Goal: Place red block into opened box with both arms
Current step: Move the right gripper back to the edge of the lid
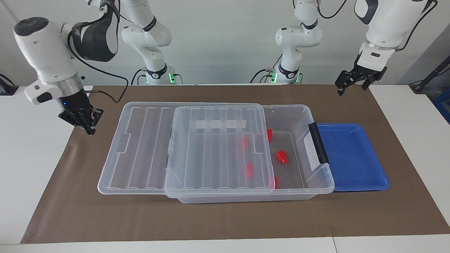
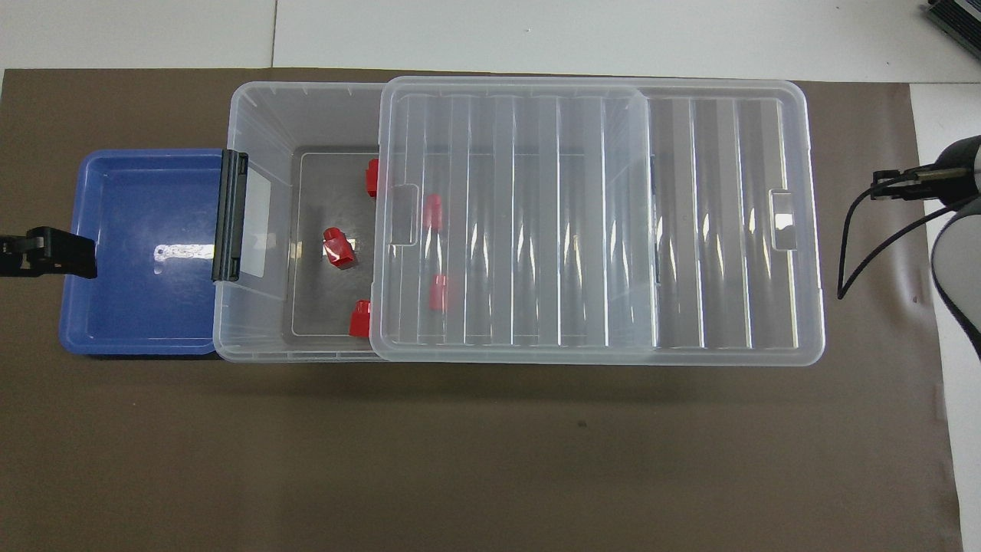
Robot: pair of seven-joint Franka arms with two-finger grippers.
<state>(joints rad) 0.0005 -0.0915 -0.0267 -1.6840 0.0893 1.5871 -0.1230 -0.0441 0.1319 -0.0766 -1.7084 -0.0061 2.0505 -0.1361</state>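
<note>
Red block [image 1: 281,156] lies loose on the floor of the box [image 1: 318,177], in the uncovered end toward the left arm's side of the table; four more red blocks [image 1: 249,169] sit around it, two seen through the lid [image 1: 218,147] and two half under its edge. The ribbed clear lid rests slid along the box, covering most of it and overhanging the end toward the right arm. Just beside the box's latched end, touching it, sits the blue tray [image 1: 355,158], with nothing in it.

Right gripper [image 1: 83,120] hangs well above the brown mat [image 1: 225,218] just off the overhanging lid end, its claw clenched on nothing. Left gripper [image 1: 355,80] is raised over the tray's outer end at its own end of the table, claw released and empty.

Risk, as I judge it, sits with the lid. It is unsupported at the overhang, so a push from the right gripper that lands high or off-centre could tip it or skew it instead of sliding it. A skewed lid may also jam on the rim and drag the box against the tray.

Black latch [image 1: 318,143] and white label [image 1: 310,151] show on the box's end wall, and a white strip shows through the lid; no writing or brand can be read on any of them.
</note>
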